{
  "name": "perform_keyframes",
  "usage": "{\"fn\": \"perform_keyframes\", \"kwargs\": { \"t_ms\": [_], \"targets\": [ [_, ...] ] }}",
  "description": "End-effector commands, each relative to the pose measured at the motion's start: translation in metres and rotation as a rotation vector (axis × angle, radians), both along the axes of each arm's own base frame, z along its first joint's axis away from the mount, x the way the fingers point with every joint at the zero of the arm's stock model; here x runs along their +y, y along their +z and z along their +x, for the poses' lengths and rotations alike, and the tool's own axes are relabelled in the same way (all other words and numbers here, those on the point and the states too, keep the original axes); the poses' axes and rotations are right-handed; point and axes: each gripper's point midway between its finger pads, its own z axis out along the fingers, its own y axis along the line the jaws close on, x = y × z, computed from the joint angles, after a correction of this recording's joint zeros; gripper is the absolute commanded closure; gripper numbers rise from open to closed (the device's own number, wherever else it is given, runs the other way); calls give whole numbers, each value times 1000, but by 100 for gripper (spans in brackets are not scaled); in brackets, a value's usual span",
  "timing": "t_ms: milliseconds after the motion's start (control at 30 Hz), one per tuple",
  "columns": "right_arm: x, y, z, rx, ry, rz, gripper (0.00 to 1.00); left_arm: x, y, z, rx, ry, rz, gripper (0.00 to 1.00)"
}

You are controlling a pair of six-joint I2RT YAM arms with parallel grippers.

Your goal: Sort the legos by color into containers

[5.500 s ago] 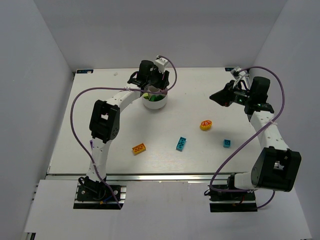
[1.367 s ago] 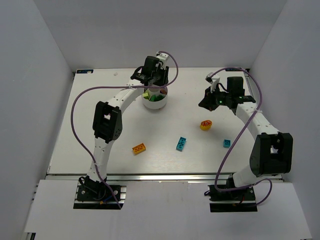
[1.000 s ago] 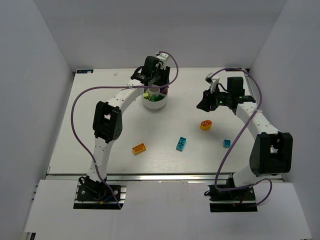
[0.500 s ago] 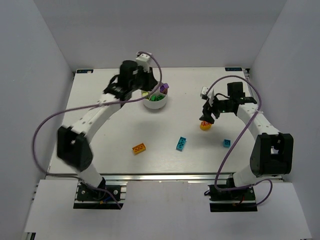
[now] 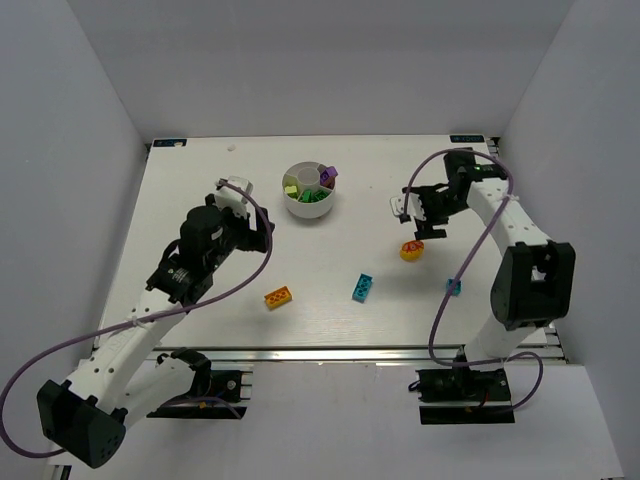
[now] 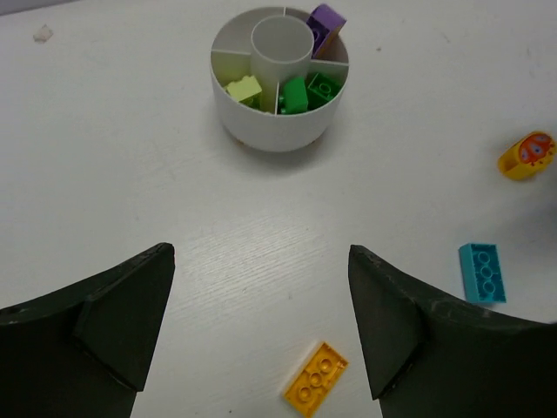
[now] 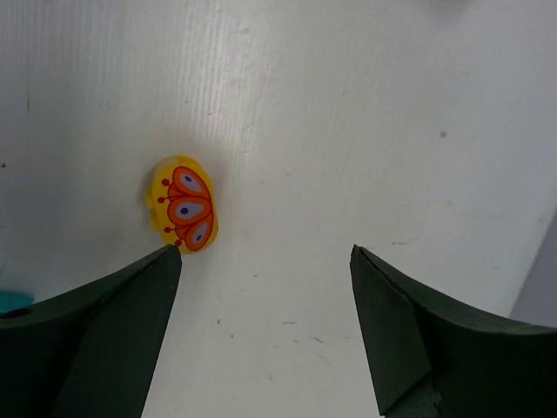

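White table, divided bowl, 4 legos loose nearby

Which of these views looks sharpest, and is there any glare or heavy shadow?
Top external: even soft light, no glare, round white divided bowl crisp. Left wrist: left gripper's dark fingers nearly featureless. Right wrist: round yellow-orange piece with red print sharpest, no glare.

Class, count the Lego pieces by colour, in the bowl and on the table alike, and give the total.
Green: 2
Lime: 1
Purple: 1
Cyan: 2
Orange: 1
Yellow round: 1
Total: 8
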Motion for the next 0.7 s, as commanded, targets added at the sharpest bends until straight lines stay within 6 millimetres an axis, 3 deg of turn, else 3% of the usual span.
{"fn": "perform_keyframes", "kwargs": {
  "t_ms": [0,200,667],
  "targets": [
    [-11,-42,-19,133,162,-159,18,15,5,-4,-26,58,32,10],
    [-2,-60,-2,124,141,-190,20,28,12,-5,-55,120,34,9],
    [-4,-101,-15,259,128,-318,21,21,11,-6,-48,84,26,9]
  ]
}}
